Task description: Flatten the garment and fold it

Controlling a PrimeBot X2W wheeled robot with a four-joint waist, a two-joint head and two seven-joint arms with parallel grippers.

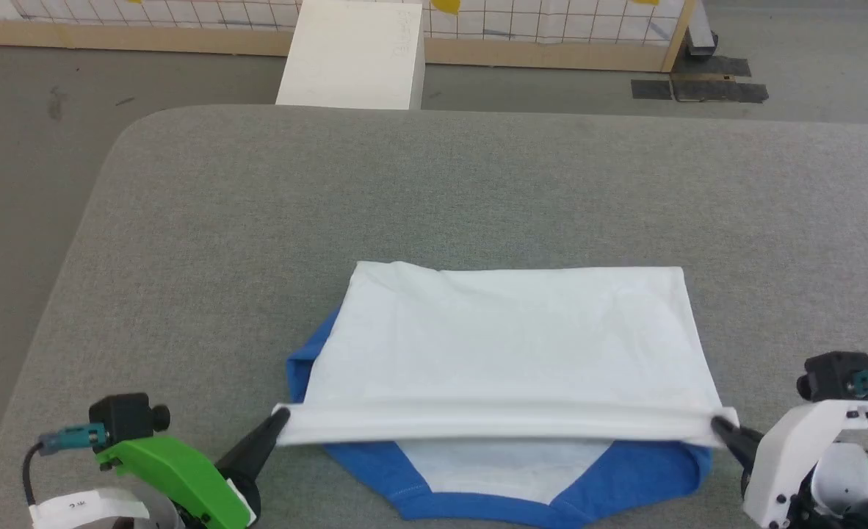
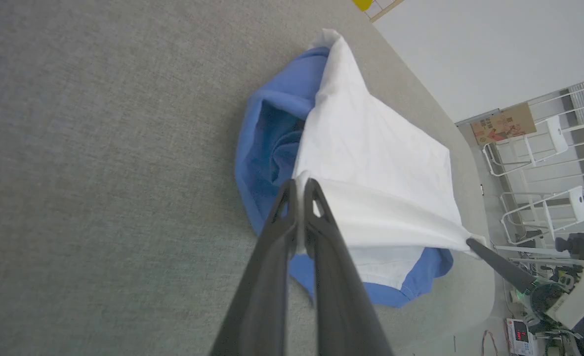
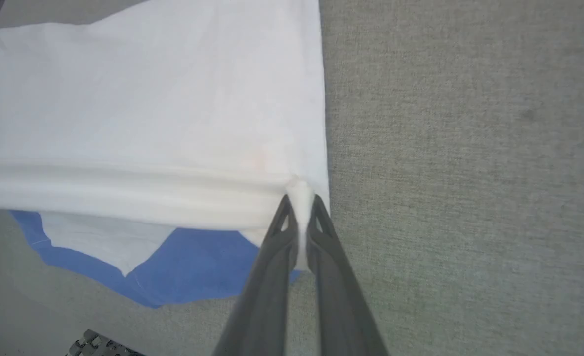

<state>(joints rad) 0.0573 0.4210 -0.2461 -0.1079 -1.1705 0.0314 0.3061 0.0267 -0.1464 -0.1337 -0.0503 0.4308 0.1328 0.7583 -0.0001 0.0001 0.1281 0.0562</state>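
Soft white T-shirt (image 1: pixel 507 345) with royal-blue sleeves lies near-centre on the grey fabric table (image 1: pixel 404 184), its white edge stretched taut between left gripper (image 1: pixel 281 420) and right gripper (image 1: pixel 720 426), both reaching low from the near corners, jaws pinched on cloth, sleeves mostly hidden underneath.

Open table (image 1: pixel 478 184) beyond garment (image 1: pixel 507 338); white box (image 1: pixel 353 51) apparently behind edge.

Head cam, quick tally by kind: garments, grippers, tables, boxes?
garment: 1
grippers: 2 (left gripper, right gripper, each shut on the garment's white edge)
table: 1
white box: 1
Total: 5
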